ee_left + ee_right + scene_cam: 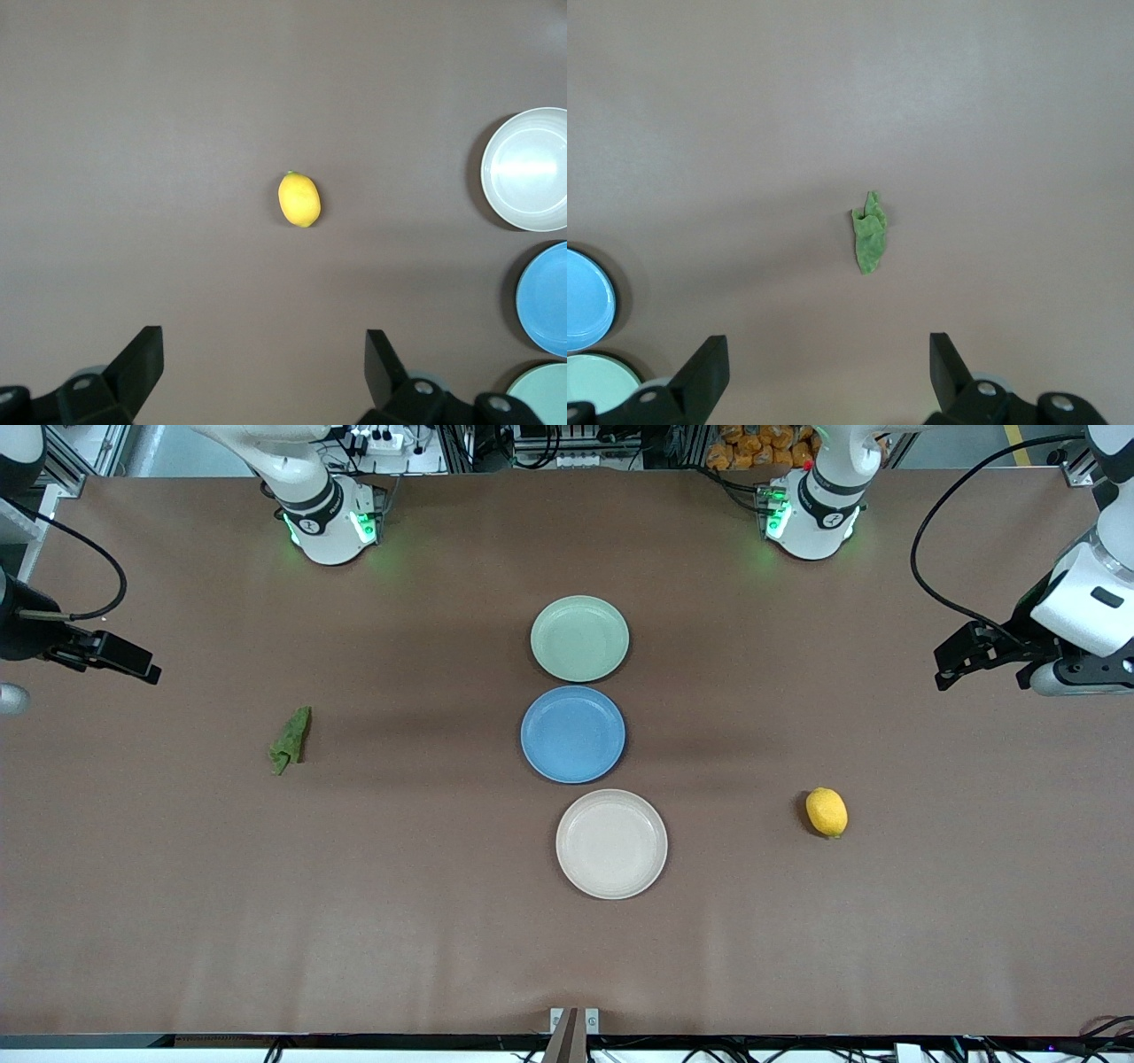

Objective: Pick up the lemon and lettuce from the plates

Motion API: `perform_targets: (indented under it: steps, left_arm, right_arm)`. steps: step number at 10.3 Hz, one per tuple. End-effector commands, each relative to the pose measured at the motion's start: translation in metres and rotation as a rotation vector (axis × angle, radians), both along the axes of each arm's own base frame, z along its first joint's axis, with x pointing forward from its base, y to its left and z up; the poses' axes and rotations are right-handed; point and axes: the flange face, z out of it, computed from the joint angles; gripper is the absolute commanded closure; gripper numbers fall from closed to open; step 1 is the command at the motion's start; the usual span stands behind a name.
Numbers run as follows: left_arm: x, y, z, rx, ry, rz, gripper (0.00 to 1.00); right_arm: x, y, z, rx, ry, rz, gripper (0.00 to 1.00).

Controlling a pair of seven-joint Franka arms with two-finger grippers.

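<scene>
Currently, neither piece of food sits on a plate. The lemon (827,812) lies on the bare worktop (425,921) toward the left arm's end, and the lettuce (291,740) lies on the worktop toward the right arm's end. The pale green plate (579,638), the blue plate (573,734) and the beige plate (611,844) stand in a row at mid-worktop, all three with nothing on them.

The left gripper (264,359) hangs in the air with its jaws wide apart; the lemon shows ahead of the gap between them, well apart from either jaw. The right gripper (829,363) hangs likewise, jaws wide apart, with the lettuce ahead of its gap.

Hazards, as judged from this layout:

- Lemon: the round, dimpled body may roll or squirt out if the jaws close off-centre or across its long axis.
- Lettuce: the leaf lies folded and curled. Jaws stopping too high would close on nothing; jaws going too low would press into the worktop.
- Task wording: a routine that searches the plates would find no target there.
</scene>
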Motion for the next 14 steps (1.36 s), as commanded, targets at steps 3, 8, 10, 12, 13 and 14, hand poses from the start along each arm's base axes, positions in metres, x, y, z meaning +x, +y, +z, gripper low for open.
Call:
perform_targets:
  steps: [3,8,10,12,13,14]
  left_arm:
    - [0.001,0.001,0.008,-0.013,-0.010,-0.019,0.00]
    - [-0.007,0.000,0.017,-0.016,-0.004,-0.017,0.00]
    - [-0.008,-0.001,0.016,-0.017,0.004,-0.016,0.00]
    - [-0.009,-0.002,0.015,-0.016,0.009,-0.019,0.00]
    - [-0.008,0.000,0.015,-0.015,0.007,-0.018,0.00]
    - [-0.008,0.000,0.016,-0.015,0.005,-0.018,0.00]
  right_arm:
    - [-0.007,-0.002,0.002,-0.006,-0.008,-0.004,0.00]
    - [-0.007,-0.004,0.003,-0.006,-0.004,-0.008,0.00]
    - [-0.007,-0.004,0.003,-0.006,-0.002,-0.008,0.00]
    - [-0.007,-0.005,0.003,-0.006,-0.002,-0.010,0.00]
    - [-0.007,-0.004,0.003,-0.006,-0.002,-0.008,0.00]
    - [-0.007,-0.005,0.003,-0.006,-0.002,-0.010,0.00]
